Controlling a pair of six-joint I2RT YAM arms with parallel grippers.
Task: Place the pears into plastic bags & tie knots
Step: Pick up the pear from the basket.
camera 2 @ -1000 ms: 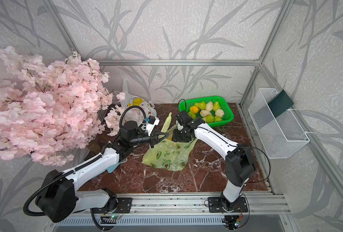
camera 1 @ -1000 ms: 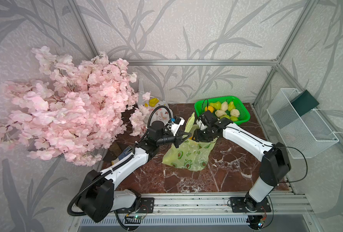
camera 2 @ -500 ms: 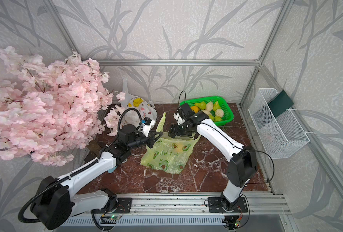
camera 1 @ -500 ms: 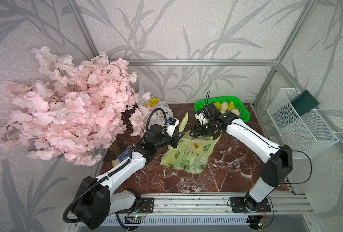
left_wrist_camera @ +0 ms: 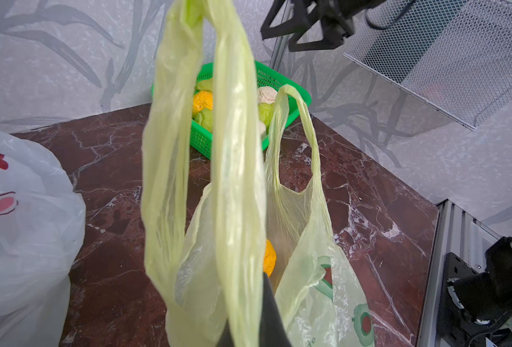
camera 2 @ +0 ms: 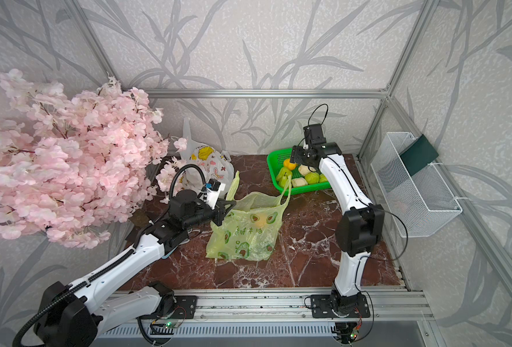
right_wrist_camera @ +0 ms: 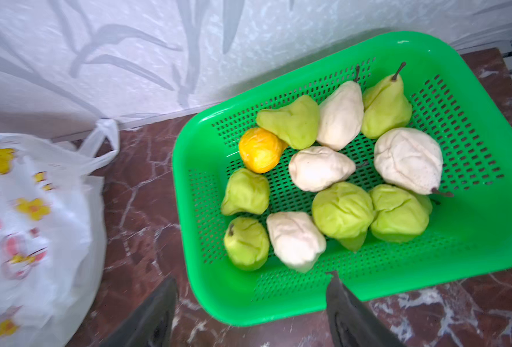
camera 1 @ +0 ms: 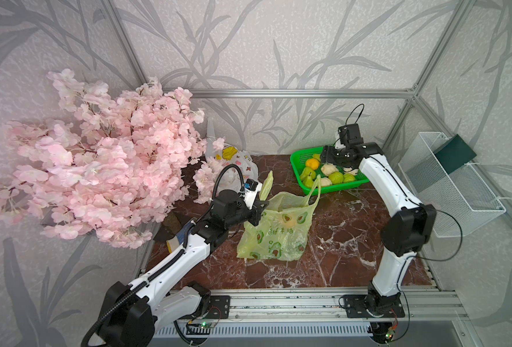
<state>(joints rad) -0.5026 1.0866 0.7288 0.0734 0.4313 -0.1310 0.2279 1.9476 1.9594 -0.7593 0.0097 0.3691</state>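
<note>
Plastic bagging check: one grip, one idle

Your left gripper (camera 1: 260, 208) is clamped on a handle of the yellow-green bag (camera 1: 275, 232), which stands just beside the green basket (camera 1: 296, 156). Your right gripper (right_wrist_camera: 252, 278) hangs over that basket, jaws wide, holding nothing. One visible pear lies in the bag, the others in the basket.

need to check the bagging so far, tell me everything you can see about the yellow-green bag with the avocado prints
The yellow-green bag is thin, see-through plastic printed with avocados and green lettering. It sits crumpled on the marble table, its mouth open and not tied. The left gripper is shut on one handle and holds it up; the other handle stands up free, with nothing gripping it. One orange-yellow fruit lies inside.
</note>
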